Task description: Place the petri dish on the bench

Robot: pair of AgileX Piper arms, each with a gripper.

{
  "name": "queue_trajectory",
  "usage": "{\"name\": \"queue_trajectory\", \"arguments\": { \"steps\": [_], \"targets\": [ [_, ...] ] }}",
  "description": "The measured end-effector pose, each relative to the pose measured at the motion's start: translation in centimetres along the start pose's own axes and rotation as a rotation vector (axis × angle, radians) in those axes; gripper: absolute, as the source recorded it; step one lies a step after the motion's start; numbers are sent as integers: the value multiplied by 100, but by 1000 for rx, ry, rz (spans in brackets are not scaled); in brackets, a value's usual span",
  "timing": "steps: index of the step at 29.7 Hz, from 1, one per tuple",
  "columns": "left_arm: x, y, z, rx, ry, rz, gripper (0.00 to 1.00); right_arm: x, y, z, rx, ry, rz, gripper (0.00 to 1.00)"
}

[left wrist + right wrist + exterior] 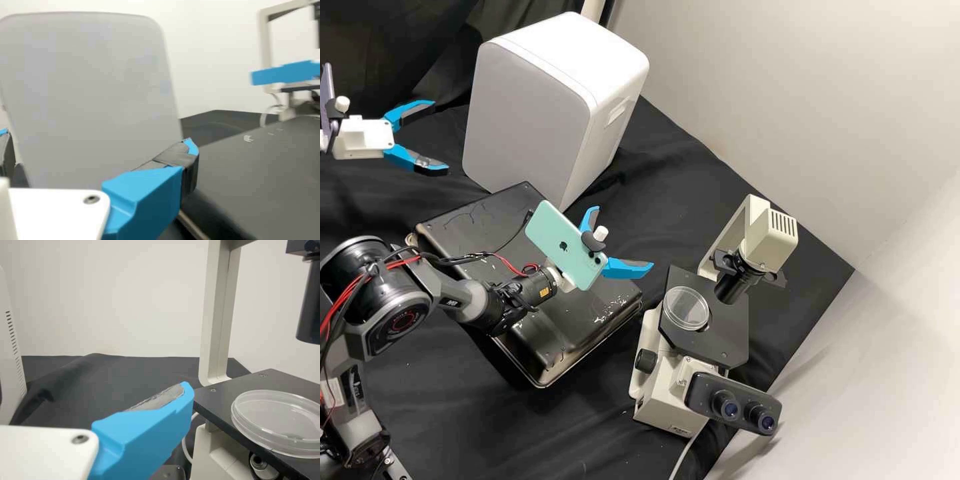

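The left gripper (435, 137) hangs wide open and empty beside the white box (547, 100). The right gripper (621, 240), also spread wide and holding nothing, is near the microscope (667, 393), whose black stage (723, 330) carries the petri dish (685, 308)

petri dish (685, 308) on microscope stage (728, 328) | tray (487, 220) left | box (547, 100) behind tray

- Petri dish (685, 308) is showing clear and colourless on the black stage of the microscope (667, 390); the microscope body is reading cream.
- Left gripper (439, 137) and right gripper (623, 239) are showing white with bright blue fingers (403, 155).
- Box (553, 100) is showing plain white.
- Phone (563, 245) is showing mint green.
- Tray (573, 333) is showing glossy black with pale scuffs.
- Bench cloth (680, 173) is showing black.
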Motion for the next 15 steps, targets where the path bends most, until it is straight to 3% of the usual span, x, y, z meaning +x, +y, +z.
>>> {"name": "queue_trajectory", "arguments": {
  "steps": [7,15],
  "targets": [
    [-165,-16,131,18,-84,-10,100,0,0,0,0,0,0,100],
    [-298,-30,235,15,-146,-11,100,0,0,0,0,0,0,100]
  ]
}}
